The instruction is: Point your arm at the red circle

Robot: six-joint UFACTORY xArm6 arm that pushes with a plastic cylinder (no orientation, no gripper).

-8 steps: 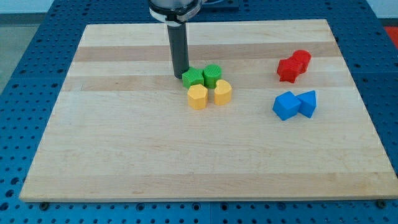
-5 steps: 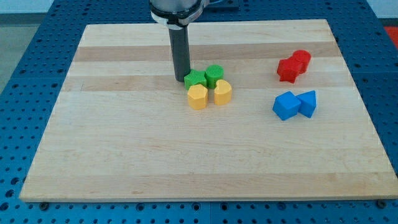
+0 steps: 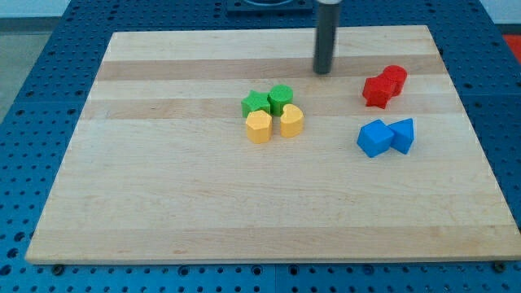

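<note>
Red circle block (image 3: 394, 76), a short glossy red plastic cylinder with a rounded top, sits far right on the pale wooden board (image 3: 163, 203). It touches a second red block (image 3: 377, 91), star-like in shape, just left and nearer. The two read almost as one red lump; the seam between them is hard to trace.

My tip (image 3: 323, 72), the lower end of the straight dark rod, rests on the board left of the red pair, near but apart, with bare wood between. No claw on this rig, so nothing to call wide, narrow or holding; the rod carries nothing.

Nearer than the reds, two blue blocks touch: a blue cube-like block (image 3: 374, 138) and a blue wedge-shaped block (image 3: 403, 135) to its right.

Mid-board, well left of the tip, a tight cluster of four: green star-like block (image 3: 255, 103), green rounded block (image 3: 280, 98), yellow hexagon-like block (image 3: 259, 127), yellow rounded block (image 3: 291, 120).

Blue perforated table (image 3: 24, 65) surrounds the board.
</note>
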